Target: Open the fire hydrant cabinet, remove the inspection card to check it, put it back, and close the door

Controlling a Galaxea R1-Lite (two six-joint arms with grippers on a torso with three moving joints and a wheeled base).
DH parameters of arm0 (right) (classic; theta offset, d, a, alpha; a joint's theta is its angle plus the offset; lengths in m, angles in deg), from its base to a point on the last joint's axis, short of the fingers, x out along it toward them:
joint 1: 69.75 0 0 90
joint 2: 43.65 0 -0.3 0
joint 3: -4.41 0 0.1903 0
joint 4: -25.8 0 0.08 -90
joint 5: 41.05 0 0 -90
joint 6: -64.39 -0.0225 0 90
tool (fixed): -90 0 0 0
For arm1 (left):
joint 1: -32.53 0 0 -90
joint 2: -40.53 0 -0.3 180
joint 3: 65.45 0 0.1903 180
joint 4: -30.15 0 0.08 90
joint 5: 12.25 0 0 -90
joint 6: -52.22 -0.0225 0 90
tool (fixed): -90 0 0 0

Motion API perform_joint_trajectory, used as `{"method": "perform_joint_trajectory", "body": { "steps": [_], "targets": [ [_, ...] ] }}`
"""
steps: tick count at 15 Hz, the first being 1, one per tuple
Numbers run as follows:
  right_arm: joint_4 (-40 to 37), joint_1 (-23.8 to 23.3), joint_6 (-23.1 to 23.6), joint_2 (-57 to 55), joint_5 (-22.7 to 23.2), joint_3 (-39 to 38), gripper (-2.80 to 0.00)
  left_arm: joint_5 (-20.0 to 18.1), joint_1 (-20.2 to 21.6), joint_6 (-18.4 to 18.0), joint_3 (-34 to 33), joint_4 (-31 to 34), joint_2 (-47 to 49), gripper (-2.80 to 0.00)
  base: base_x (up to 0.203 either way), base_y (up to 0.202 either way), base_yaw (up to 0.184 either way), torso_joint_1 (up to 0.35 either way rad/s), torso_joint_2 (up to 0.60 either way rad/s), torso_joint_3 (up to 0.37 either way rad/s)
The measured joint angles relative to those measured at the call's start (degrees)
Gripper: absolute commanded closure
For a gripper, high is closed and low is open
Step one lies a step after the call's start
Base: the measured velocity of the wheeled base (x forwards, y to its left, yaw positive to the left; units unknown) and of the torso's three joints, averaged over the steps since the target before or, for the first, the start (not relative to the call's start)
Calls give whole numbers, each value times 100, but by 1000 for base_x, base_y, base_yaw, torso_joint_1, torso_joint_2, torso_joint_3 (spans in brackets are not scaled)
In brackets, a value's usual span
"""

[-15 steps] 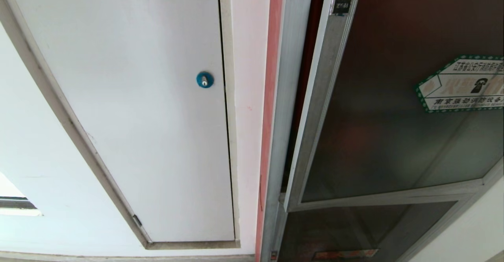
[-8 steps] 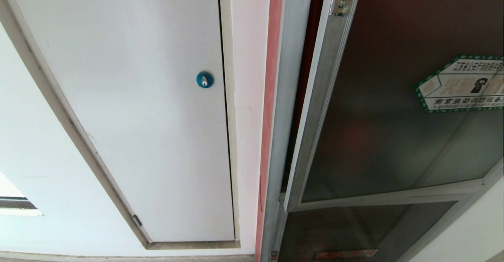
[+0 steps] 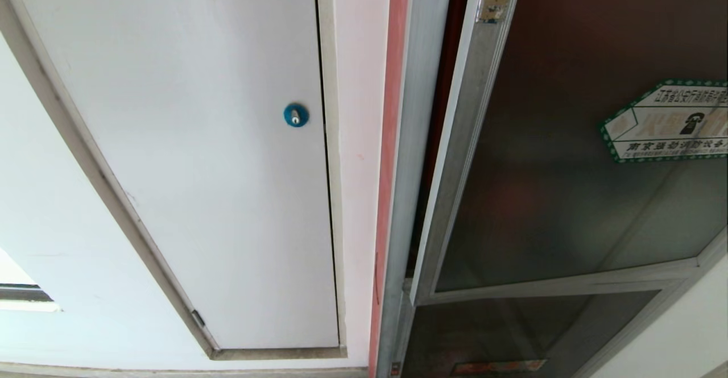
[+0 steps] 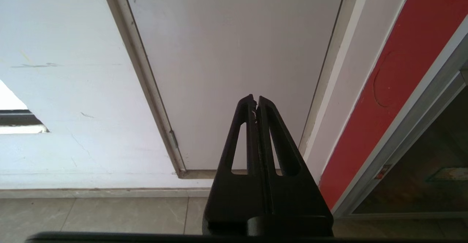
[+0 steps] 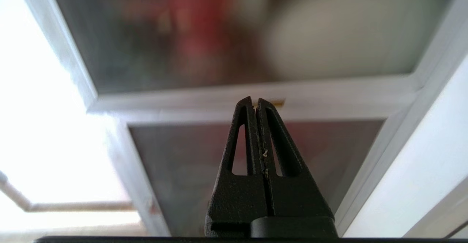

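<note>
Frosted-glass door (image 3: 569,185) | long axis upright | latch edge ajar from cabinet frame (image 3: 412,139)

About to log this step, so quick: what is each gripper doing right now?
Left gripper: closed, holding nothing, facing the white door.
Right gripper: closed, holding nothing, in front of the cabinet door.

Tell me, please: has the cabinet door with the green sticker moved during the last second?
No. The door keeps its narrow gap from the cabinet frame; its sticker sits unchanged.
</note>
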Motion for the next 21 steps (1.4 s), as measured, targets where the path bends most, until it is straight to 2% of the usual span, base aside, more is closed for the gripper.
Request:
{"method": "perform_joint_trajectory", "body": {
  "steps": [5, 18, 21],
  "targets": [
    [-390, -2, 228, 20, 41, -290, 0, -1, 0, 0, 0, -1, 0, 0, 0, 0, 0, 0, 0, 0],
    [-419, -2, 84, 20, 33, -301, 0, 7, 0, -30, 0, 0, 0, 0, 0, 0, 0, 0, 0, 0],
    [-416, 0, -12, 20, 27, -303, 0, -48, -10, -23, 312, 37, 33, 0, 0, 0, 0, 0, 0, 0]
  ]
}}
